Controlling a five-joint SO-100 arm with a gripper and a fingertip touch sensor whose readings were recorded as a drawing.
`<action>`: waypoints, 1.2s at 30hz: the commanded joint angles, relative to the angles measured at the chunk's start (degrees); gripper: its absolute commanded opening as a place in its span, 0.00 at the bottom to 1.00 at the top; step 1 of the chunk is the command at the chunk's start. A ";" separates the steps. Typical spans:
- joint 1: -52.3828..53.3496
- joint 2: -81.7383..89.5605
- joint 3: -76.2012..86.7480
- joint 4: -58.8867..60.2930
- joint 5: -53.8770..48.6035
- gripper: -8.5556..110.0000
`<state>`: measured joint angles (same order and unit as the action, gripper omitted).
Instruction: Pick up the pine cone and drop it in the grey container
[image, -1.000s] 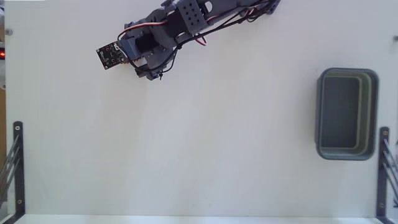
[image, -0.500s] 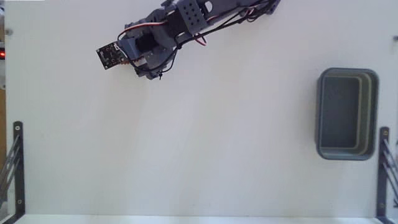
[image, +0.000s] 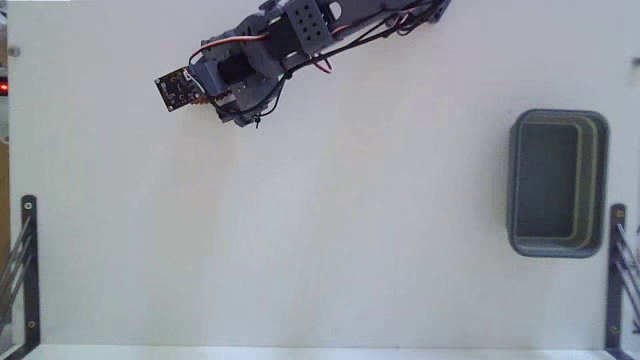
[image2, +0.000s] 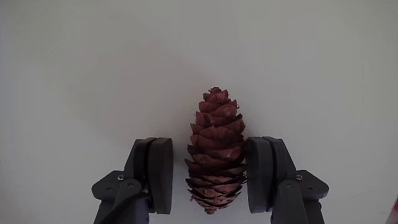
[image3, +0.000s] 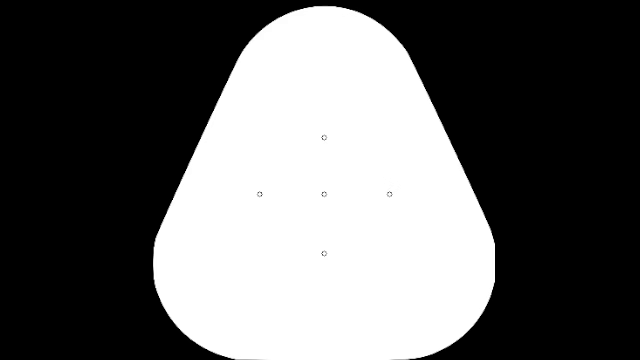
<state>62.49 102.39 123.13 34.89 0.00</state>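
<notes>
The pine cone (image2: 214, 149), reddish-brown with ridged scales, lies on the white table between my gripper (image2: 209, 142) fingers in the wrist view. The right finger (image2: 264, 174) touches or nearly touches the cone. A narrow strip of table shows between the cone and the left finger (image2: 157, 174), so the gripper is open around it. In the fixed view my gripper (image: 232, 112) is at the upper left and the arm hides the cone. The grey container (image: 600, 180) sits empty far off at the right edge.
The white table (image: 330, 230) stretches between the arm and the container. Black metal brackets stand at the lower left (image: 28, 270) and lower right (image: 616, 270) table edges.
The dark jaw part under the wrist has drawn in slightly in the fixed view. The arm has otherwise stayed in place.
</notes>
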 joint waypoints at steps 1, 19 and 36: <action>1.15 1.15 0.18 -0.27 0.00 0.65; 1.15 1.15 0.18 -0.27 0.00 0.60; 1.15 1.15 0.18 -0.27 0.00 0.56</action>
<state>62.49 102.39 123.13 34.89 0.00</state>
